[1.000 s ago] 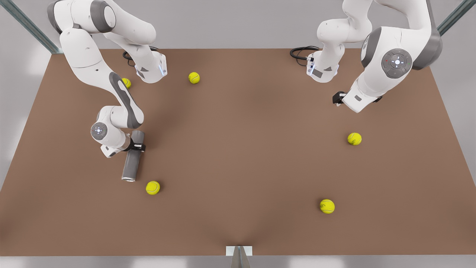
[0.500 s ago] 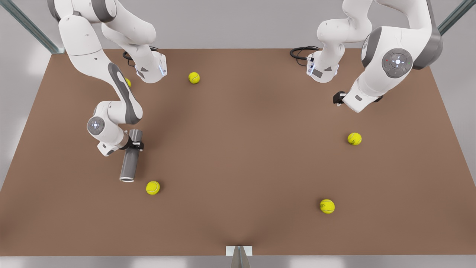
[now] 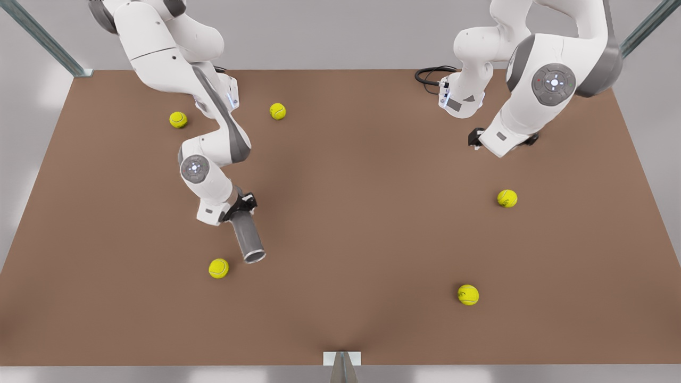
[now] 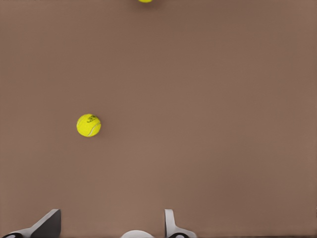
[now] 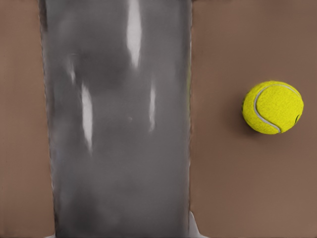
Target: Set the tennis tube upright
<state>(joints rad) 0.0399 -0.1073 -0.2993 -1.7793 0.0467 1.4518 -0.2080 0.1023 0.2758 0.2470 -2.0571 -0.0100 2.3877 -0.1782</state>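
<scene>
Brown desk (image 3: 372,223) carried scattered balls. Right jaws (image 3: 242,206) were clamped on the tube (image 3: 248,238), which tilted rim-down (image 3: 254,256) toward the camera, long axis not yet vertical. Left jaws (image 3: 475,139) hung apart, waiting, well away.

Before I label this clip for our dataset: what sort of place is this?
Likely a simulated robot test bench: a bare brown table, scattered tennis balls, the right gripper holding a grey tube, the left gripper waiting.
</scene>
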